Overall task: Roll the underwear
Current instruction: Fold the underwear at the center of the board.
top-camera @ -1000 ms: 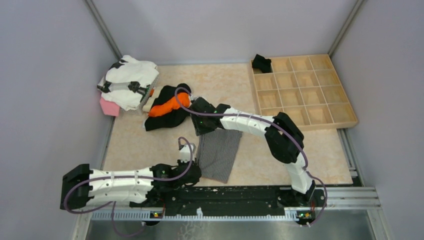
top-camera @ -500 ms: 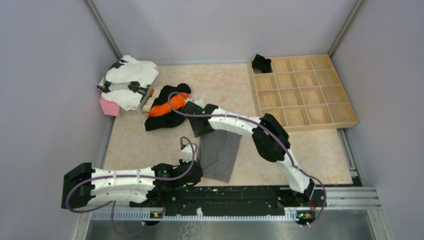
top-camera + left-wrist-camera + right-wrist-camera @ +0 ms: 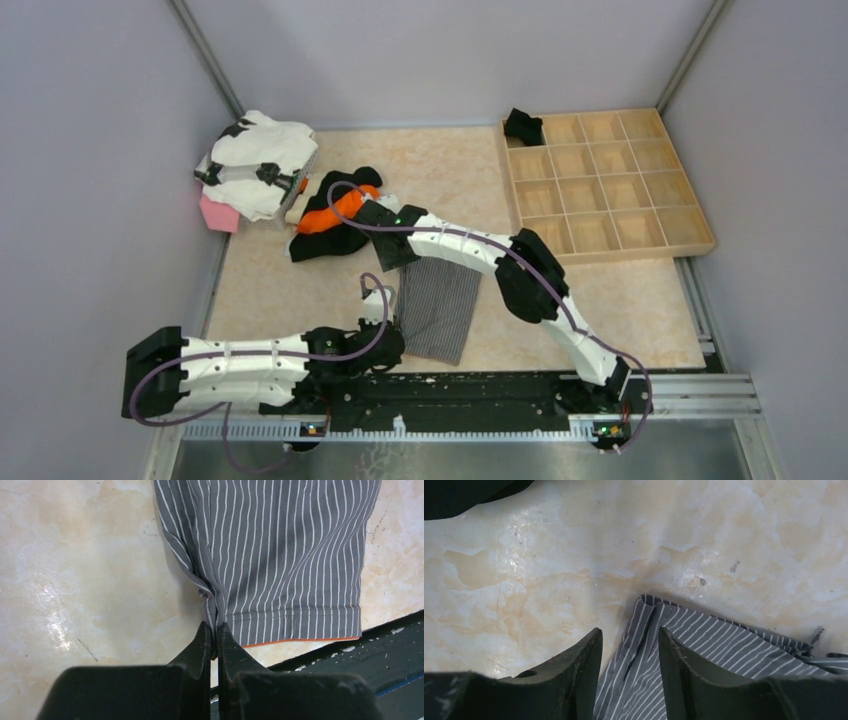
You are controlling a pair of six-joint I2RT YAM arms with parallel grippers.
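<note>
The grey striped underwear (image 3: 440, 308) lies flat on the table in front of the arm bases. My left gripper (image 3: 392, 326) is shut on its near-left hem corner; in the left wrist view the cloth (image 3: 280, 555) bunches into the closed fingertips of that gripper (image 3: 213, 626). My right gripper (image 3: 388, 258) is at the far-left corner. In the right wrist view its open fingers (image 3: 630, 630) straddle that corner of the striped cloth (image 3: 704, 645), which lies loose between them. A small black underwear bundle (image 3: 522, 125) sits in the far-left cell of the wooden tray (image 3: 690, 238).
A heap of black and orange cloth (image 3: 335, 222) lies just beyond the right gripper, its black edge (image 3: 464, 492) showing in the right wrist view. White garments (image 3: 255, 160) and a pink block (image 3: 218, 214) sit far left. The black base rail (image 3: 380, 650) borders the near hem.
The right gripper has shifted and turned a little at the far-left corner of the striped underwear. The left gripper and the near hem have not moved.
</note>
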